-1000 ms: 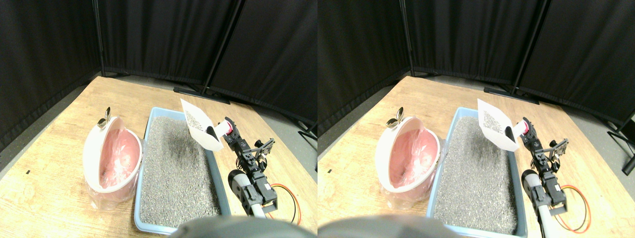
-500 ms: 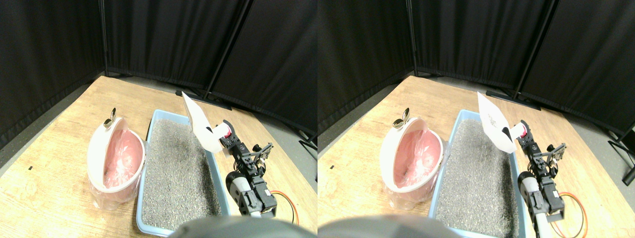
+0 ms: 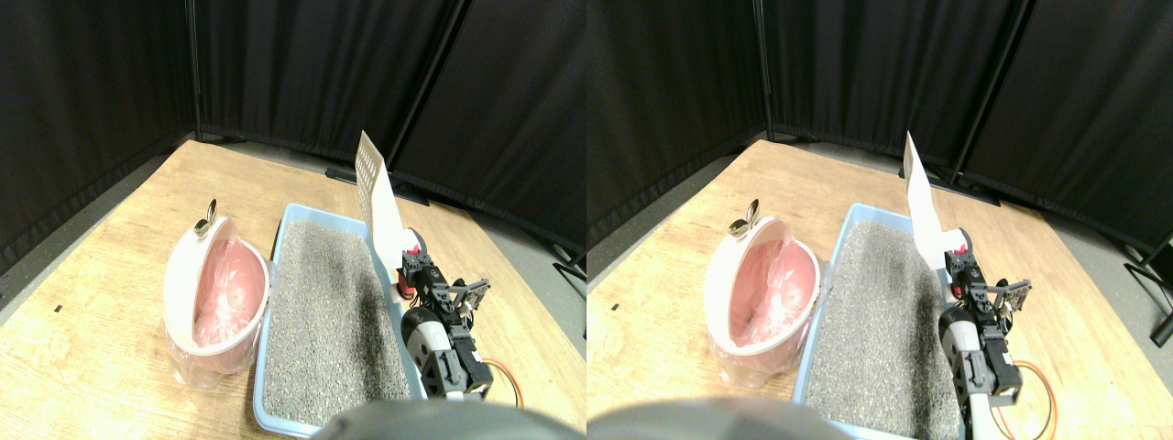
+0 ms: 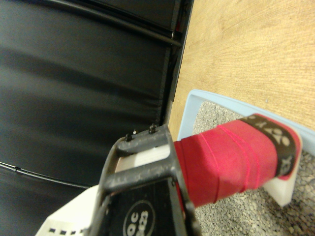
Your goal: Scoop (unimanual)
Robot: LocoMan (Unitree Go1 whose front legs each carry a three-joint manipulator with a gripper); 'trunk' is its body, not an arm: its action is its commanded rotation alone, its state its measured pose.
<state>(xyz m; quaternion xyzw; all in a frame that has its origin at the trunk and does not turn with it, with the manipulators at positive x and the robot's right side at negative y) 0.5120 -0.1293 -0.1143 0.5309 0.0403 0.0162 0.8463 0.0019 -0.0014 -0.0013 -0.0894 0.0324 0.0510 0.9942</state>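
- The right gripper (image 3: pixel 410 266) sits at the right rim of the light blue litter tray (image 3: pixel 286 218), its jaws clamped on the red-wrapped handle (image 3: pixel 414 249) of the white scoop (image 3: pixel 378 203).
- The scoop stands nearly upright above the tray's far right part. Its slotted blade points up and away toward the black curtain panels (image 3: pixel 302 64), clear of the litter.
- In the wrist view the red handle (image 4: pixel 224 160) runs out beside the dark jaw frame (image 4: pixel 142 196), with a black band near its end. The pale slotted scoop (image 4: pixel 66 221) shows at the frame's other side.
- The tray is filled with grey litter (image 3: pixel 321 312) lying in a fairly even layer, darker along its right side close to the arm.
- No lump of anything can be made out on the scoop blade from either view.
- To the left of the tray, touching or just beside its left wall, stands a white bin (image 3: pixel 183 280) tilted so that its mouth faces right. It is lined with a pink plastic bag (image 3: pixel 224 293).
- A small shiny clip-like piece (image 3: pixel 205 221) sits on the bin's far rim.
- Everything rests on a light wooden surface (image 3: pixel 82 312).
- An orange cable (image 3: pixel 509 385) loops on the surface to the right of the arm's lower links.
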